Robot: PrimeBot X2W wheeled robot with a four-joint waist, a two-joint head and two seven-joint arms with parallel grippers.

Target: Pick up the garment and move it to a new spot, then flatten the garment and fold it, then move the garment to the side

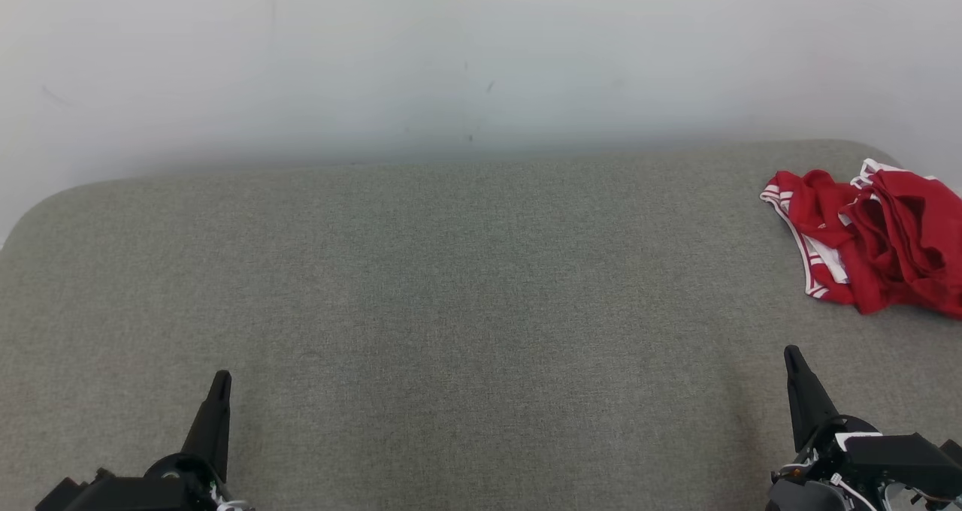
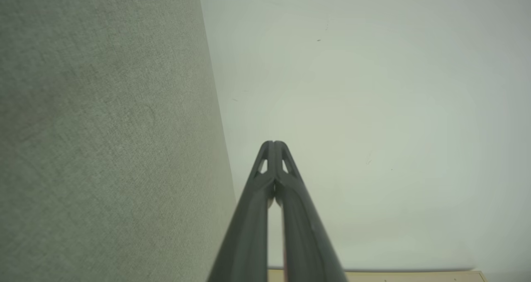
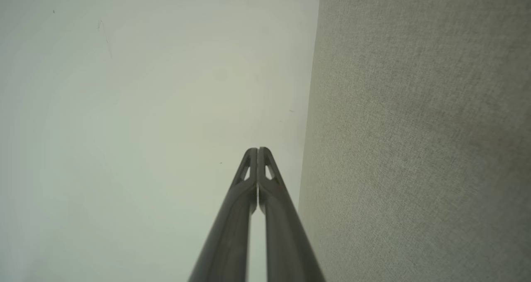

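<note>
A crumpled red garment (image 1: pixel 879 242) with white trim lies bunched at the far right of the grey fabric surface (image 1: pixel 451 285), running off the head view's right edge. My left gripper (image 1: pixel 221 379) rests at the lower left, shut and empty. At the lower right my right gripper (image 1: pixel 791 355) is shut too, below and a little left of the garment, well apart from it. In the left wrist view the left gripper (image 2: pixel 273 143) has its tips pressed together. The right wrist view has the right gripper (image 3: pixel 257 150) closed tip to tip, holding nothing.
A pale wall (image 1: pixel 466 60) rises directly behind the grey surface. The surface's back left corner (image 1: pixel 45 203) is rounded. A strip of light wooden floor (image 2: pixel 415 275) lies at the bottom of the left wrist view.
</note>
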